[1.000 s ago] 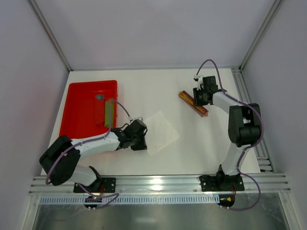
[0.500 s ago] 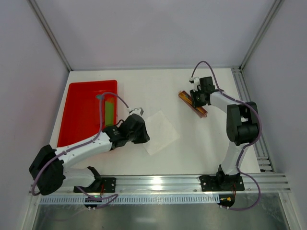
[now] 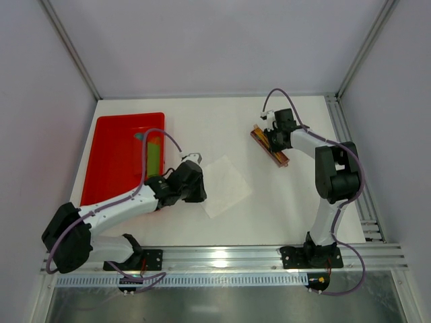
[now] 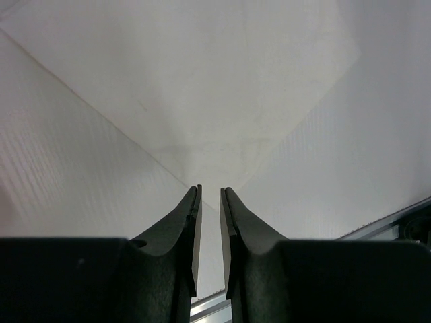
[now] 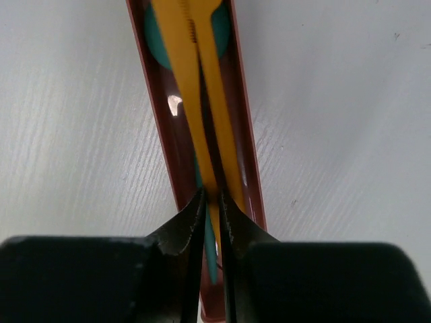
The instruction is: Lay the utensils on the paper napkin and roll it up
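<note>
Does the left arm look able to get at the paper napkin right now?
Probably yes: the left gripper points its jaws at a corner of the paper napkin, with nothing in between.

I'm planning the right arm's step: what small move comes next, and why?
Probably lift the right gripper straight up: its jaws look pinched on the utensils, which lie in the brown holder, far from the napkin.

My white table (image 3: 269, 208), three things lying on it.
A red tray (image 3: 114, 158) sits far left, the paper napkin (image 3: 229, 185) lies flat near the middle (turned askew), and a reddish-brown bar (image 3: 283, 159) lies slantwise far right, all well apart.
</note>
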